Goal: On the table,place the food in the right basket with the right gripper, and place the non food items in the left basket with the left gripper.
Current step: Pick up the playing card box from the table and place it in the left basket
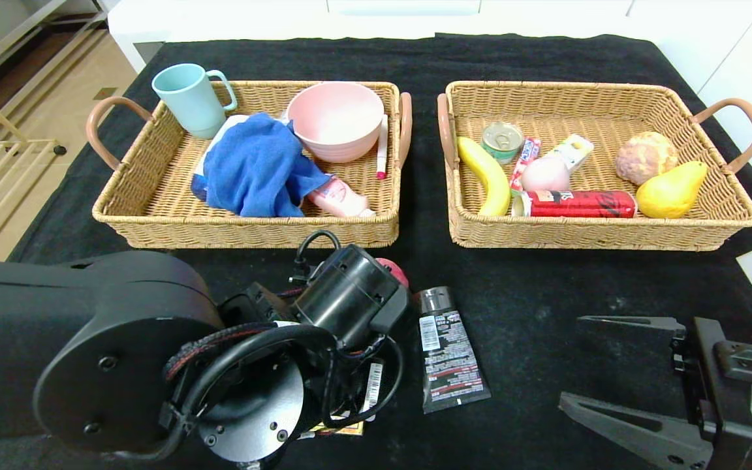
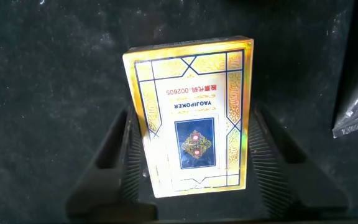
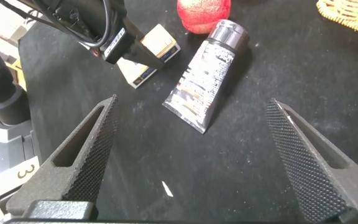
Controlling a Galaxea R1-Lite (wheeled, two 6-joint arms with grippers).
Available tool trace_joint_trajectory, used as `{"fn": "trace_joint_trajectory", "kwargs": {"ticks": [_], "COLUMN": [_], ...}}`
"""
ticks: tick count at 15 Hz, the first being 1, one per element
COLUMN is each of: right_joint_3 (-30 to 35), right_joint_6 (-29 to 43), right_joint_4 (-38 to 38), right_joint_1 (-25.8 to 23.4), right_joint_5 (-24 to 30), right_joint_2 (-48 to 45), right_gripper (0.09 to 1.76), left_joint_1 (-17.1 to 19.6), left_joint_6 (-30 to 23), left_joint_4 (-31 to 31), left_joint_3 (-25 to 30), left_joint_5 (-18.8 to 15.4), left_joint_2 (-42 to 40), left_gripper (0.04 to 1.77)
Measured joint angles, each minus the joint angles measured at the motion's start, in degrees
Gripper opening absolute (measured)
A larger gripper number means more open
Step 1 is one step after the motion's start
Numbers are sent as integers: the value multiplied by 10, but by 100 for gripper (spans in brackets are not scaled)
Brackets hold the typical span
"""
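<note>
Overhead, the left arm hides most of what its gripper (image 2: 191, 155) is doing — only a sliver of yellow shows under the wrist in the head view. The left wrist view fills that in: a gold box of playing cards (image 2: 191, 115) lies flat on the black table (image 1: 546, 287), with one ribbed finger (image 2: 129, 162) along each long side. The jaws stand partly closed around the box, right against its edges, though whether they actually squeeze it cannot be told. Upside down on the box reads "YAOJIPOKER", with red characters and "002605" above it.

The right wrist view adds a red round fruit (image 3: 204, 14) beside the cap of a silver and black tube (image 3: 205, 76); from the head view only a sliver of that fruit peeks past the left arm. The tube's label is dense small print, unreadable.

The right gripper (image 1: 601, 365) hovers low at the near right of the table, jaws spread wide and holding nothing, pointing towards the tube.

Behind, the left basket (image 1: 154, 215) holds a mint mug (image 1: 190, 98), a pink bowl (image 1: 335, 121), a blue cloth (image 1: 255, 166), a pen and a pink tube. The right basket (image 1: 585, 235) holds a banana (image 1: 485, 175), a tin, a red can (image 1: 578, 203), a pear (image 1: 670, 190) and a bread roll (image 1: 645, 156). The left arm reaches forward and down, wrist bent over the card box.
</note>
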Motion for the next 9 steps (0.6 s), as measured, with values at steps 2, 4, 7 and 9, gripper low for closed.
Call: {"fn": "trace_joint_trajectory", "kwargs": {"ticks": [2, 4, 7, 9], "right_joint_3": [0, 0, 0, 0], "right_joint_6": [0, 0, 0, 0], "right_joint_4": [0, 0, -1, 0], "right_joint_1": [0, 0, 0, 0], "right_joint_5": [0, 0, 0, 0], "right_joint_2": [0, 0, 0, 0], "right_gripper": [171, 171, 171, 171], "left_joint_1": [0, 0, 0, 0], "left_joint_6": [0, 0, 0, 0], "left_joint_4": [0, 0, 0, 0], "left_joint_3": [1, 0, 0, -1], "left_joint_5": [0, 0, 0, 0], "left_joint_2": [0, 1, 3, 3], "left_gripper": [104, 104, 104, 104]}}
